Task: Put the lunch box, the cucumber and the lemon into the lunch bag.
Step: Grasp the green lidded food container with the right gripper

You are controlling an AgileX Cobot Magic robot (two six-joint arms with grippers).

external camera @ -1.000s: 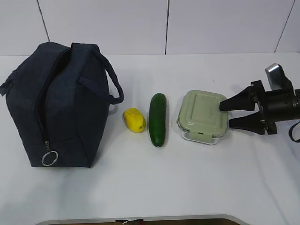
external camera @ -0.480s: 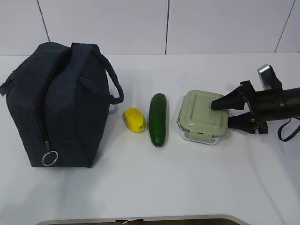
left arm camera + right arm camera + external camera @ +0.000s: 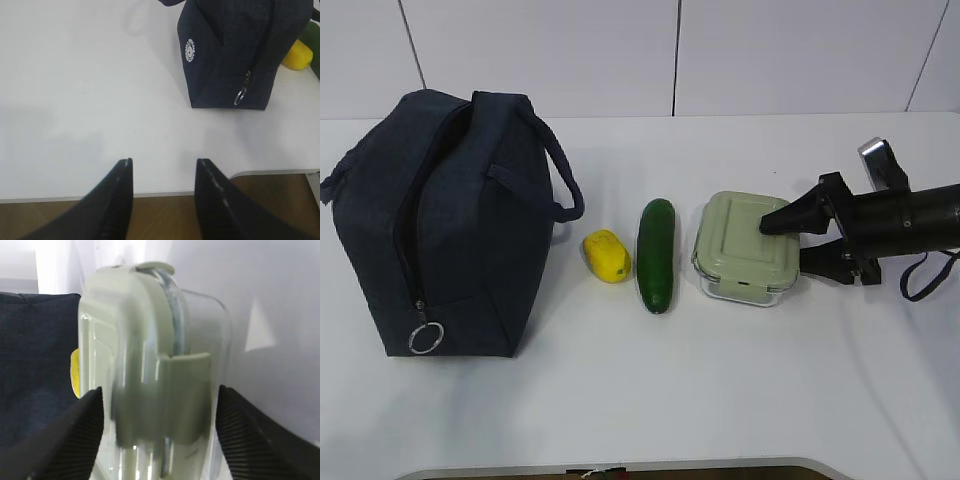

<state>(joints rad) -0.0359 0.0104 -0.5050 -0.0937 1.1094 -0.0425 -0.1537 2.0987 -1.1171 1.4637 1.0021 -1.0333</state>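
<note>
Right gripper (image 3: 788,240), jaws open, straddles the box (image 3: 742,248) without clamping; left gripper (image 3: 164,172) open, empty. Glass likely heavy, rigid, slippery: grip lid-to-base, across the latch.

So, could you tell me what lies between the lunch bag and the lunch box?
In the exterior view, the lemon and then the cucumber lie between the lunch bag and the lunch box.

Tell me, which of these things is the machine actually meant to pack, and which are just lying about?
Part of the job:
lunch box
cucumber
lemon
lunch bag

Just lying about:
Nothing; only the white table under them.
</note>
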